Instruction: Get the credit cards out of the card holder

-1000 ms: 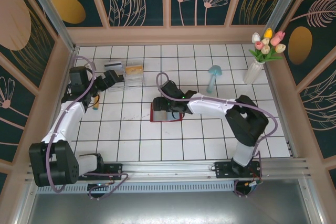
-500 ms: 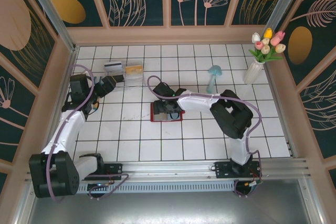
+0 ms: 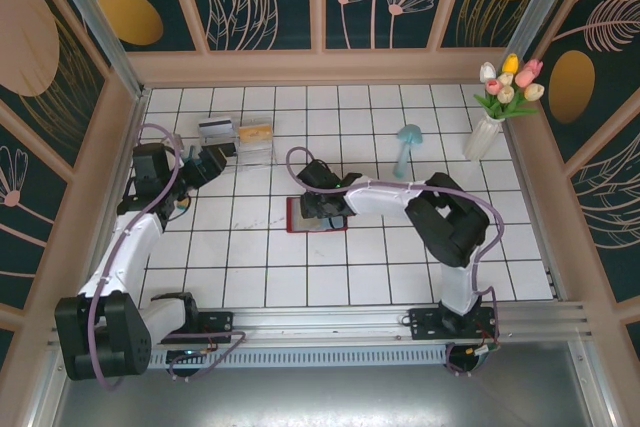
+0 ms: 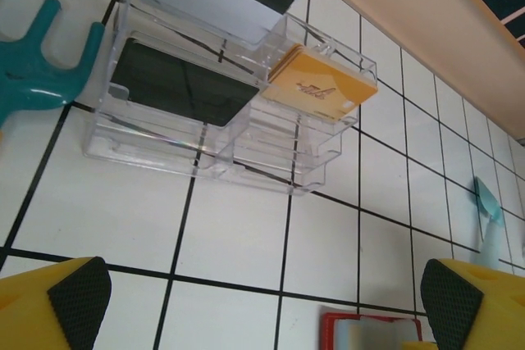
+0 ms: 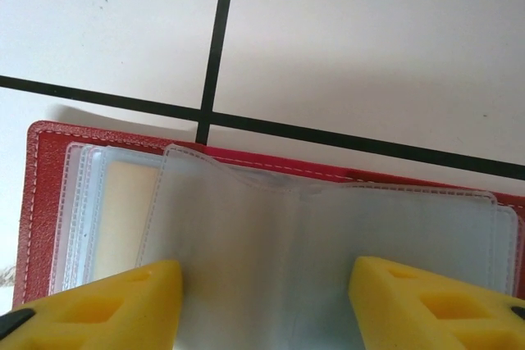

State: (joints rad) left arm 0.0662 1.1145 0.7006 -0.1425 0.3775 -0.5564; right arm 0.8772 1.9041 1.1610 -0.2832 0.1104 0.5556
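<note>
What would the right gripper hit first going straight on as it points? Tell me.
Most likely the clear sleeves of the open card holder, lying directly ahead between the right gripper's spread fingers. How much gap remains is unclear.

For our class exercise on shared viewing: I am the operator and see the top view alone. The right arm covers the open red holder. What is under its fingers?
Observer: The right fingers stand apart over a clear sleeve of the holder, one at each side.
Operator: Any card inside?
Observer: A yellowish card sits in a sleeve near the holder's left edge in the right wrist view.
Operator: Anything in the box besides the yellow card and grey card?
Observer: A dark card lies flat in the compartment beside the grey one.
</note>
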